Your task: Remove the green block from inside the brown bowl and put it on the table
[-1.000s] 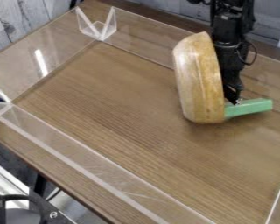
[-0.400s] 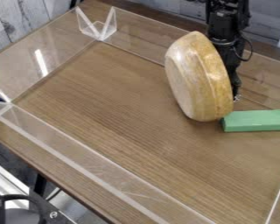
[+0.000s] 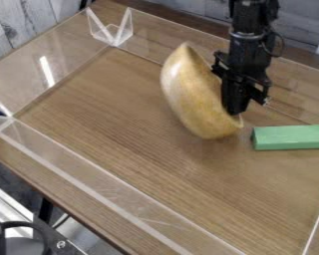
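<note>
lying flat near the table's point(image 3: 109, 129) right edge, the green block point(image 3: 291, 136) points its length sideways. the closed claw point(image 3: 242, 105) sits just left, against the tipped bowl point(image 3: 195, 92).

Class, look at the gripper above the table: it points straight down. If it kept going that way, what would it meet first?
Probably the brown bowl, tipped on edge, whose rim the gripper overlaps; below lies the table. Depth is unclear.

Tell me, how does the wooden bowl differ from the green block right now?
The brown bowl is round, light wood and far bigger; the green block is a small flat bright green bar. The bowl is tipped up on its edge against the claw; the block lies flat. Both rest on the table.
</note>
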`<move>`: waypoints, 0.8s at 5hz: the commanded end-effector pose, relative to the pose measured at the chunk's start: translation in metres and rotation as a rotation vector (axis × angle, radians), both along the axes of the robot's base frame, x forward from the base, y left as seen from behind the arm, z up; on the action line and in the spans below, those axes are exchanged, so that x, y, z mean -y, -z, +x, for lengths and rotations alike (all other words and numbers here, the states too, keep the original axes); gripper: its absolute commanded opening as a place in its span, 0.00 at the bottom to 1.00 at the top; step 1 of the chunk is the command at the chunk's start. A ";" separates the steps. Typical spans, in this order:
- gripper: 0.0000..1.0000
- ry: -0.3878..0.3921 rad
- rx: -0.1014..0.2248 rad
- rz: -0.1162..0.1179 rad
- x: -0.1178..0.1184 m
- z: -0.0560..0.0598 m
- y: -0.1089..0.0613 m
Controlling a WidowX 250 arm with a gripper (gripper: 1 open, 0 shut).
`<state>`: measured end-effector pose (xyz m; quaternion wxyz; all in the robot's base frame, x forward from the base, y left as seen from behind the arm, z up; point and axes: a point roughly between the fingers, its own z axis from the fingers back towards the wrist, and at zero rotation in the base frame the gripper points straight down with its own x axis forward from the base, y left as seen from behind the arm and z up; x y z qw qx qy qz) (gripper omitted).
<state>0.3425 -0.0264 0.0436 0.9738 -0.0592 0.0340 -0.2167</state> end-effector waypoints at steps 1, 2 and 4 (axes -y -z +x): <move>0.00 -0.032 0.123 -0.002 -0.002 0.016 -0.026; 0.00 -0.059 0.147 0.000 -0.003 0.018 -0.023; 0.00 -0.043 0.156 -0.015 -0.003 0.026 -0.009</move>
